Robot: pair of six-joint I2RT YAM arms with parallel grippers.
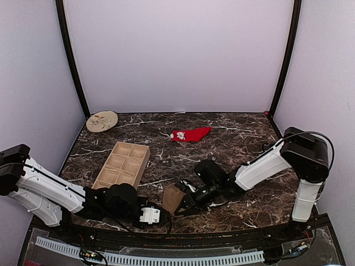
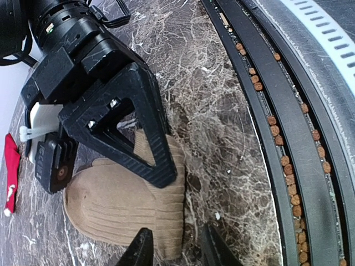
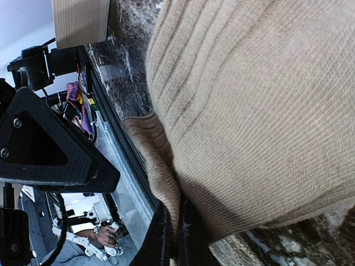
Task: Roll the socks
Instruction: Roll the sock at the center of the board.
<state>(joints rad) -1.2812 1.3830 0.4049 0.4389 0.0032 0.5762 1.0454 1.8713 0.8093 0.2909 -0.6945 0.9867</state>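
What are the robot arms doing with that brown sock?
They are working on the tan sock at the front of the table. The right gripper is shut, pinching the sock's edge. The left gripper is open, with its fingers on either side of the sock's ribbed end. The red sock lies farther back, with nothing touching it.

Tan sock (image 1: 173,198), lower centre: plain, ribbed knit. Red sock (image 1: 190,134), upper centre: bright, small white patch. Table (image 1: 233,138): dark brown marble, white veining.
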